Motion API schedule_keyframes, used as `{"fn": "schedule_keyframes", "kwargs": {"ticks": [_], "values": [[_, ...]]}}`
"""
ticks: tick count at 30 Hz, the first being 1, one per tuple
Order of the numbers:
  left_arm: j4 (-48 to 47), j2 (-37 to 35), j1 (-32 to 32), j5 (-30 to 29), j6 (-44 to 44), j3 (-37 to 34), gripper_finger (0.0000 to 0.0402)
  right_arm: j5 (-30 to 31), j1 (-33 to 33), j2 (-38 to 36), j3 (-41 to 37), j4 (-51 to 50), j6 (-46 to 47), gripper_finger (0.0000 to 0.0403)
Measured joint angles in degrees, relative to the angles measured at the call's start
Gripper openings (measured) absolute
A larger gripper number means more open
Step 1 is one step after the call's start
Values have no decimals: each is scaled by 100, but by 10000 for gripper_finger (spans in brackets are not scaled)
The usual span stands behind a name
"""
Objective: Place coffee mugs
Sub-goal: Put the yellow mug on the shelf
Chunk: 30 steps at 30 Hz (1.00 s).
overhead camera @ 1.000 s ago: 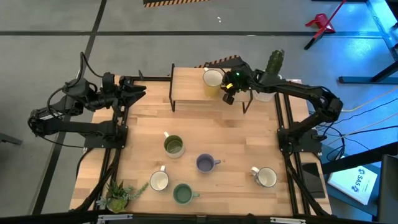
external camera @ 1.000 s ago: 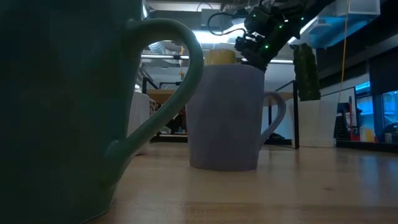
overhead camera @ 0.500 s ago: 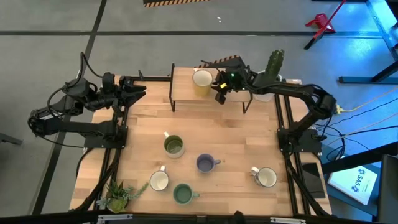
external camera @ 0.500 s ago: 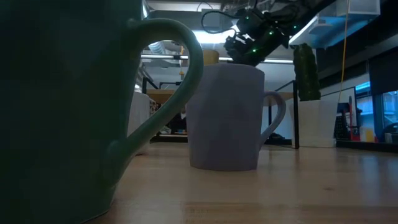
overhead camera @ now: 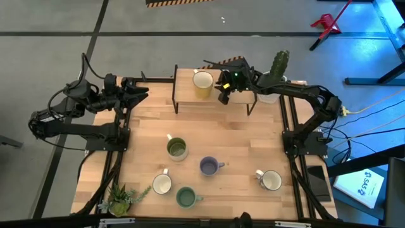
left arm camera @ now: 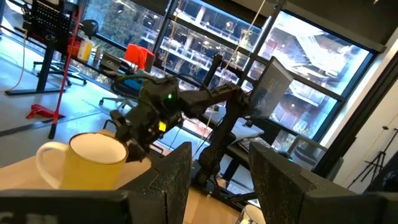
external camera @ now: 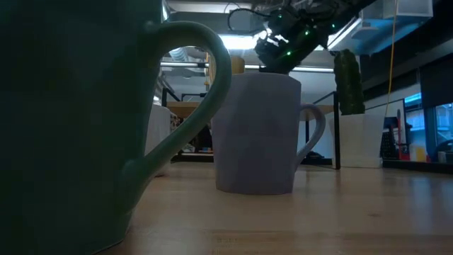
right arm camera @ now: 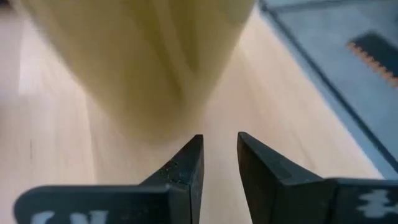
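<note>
A yellow mug (overhead camera: 202,83) stands upright on its base on a raised wooden shelf (overhead camera: 190,95) at the table's far edge. It also shows in the left wrist view (left arm camera: 93,162) and fills the right wrist view (right arm camera: 143,56). My right gripper (overhead camera: 223,92) (right arm camera: 219,152) is just right of the mug, low at its side wall, with its fingers a narrow gap apart. My left gripper (overhead camera: 142,94) (left arm camera: 221,180) waits open at the table's left edge. Several more mugs stand on the tabletop: olive (overhead camera: 177,148), purple (overhead camera: 209,166), green (overhead camera: 185,197), and two white ones (overhead camera: 162,183) (overhead camera: 271,180). My right gripper comes slanting down from the table's right at the yellow mug's side wall, near its base (right arm camera: 168,121). The fingertips (right arm camera: 196,146) stand right at that wall with nothing between them. I cannot tell whether they touch it.
A cactus in a white pot (overhead camera: 273,69) stands right of the shelf, close behind my right arm. A small leafy plant (overhead camera: 120,199) sits at the near left corner. In the low view the green mug (external camera: 71,120) and the purple mug (external camera: 258,134) block much of the scene.
My right gripper has moved toward the table's left along the shelf. The yellow mug has slid left across the shelf just ahead of it and has stayed upright. Most of the slide came early, with only a little since.
</note>
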Motion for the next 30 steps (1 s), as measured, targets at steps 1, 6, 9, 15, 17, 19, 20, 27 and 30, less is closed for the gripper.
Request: {"fn": "schedule_keyframes", "kwargs": {"ticks": [1, 6, 9, 15, 17, 19, 20, 27, 30], "values": [[0, -2, 0, 2, 0, 0, 153, 8, -4, -28, 114, -256, -41, 83], [0, -2, 0, 2, 54, 0, 153, -35, 240, -103, 653, -981, -308, 83], [0, -2, 0, 2, 94, 0, 153, 237, 531, -75, 700, -927, -355, 83], [0, -1, 0, 2, 94, 0, 153, 870, 704, -71, 700, -990, -361, 83], [0, 0, 0, 2, 96, 0, 153, 847, 709, -66, 700, -949, -356, 83], [0, -2, 0, 2, 96, 0, 153, 733, 713, -4, 703, -828, -324, 83], [0, 0, 0, 2, 94, 0, 153, 674, 713, 36, 703, -816, -291, 83], [0, -1, -1, 26, 93, 0, 153, 433, 709, 369, 700, -345, -203, 83], [0, -2, 0, 26, 94, 0, 153, 411, 709, 421, 700, -63, -144, 83]]}}
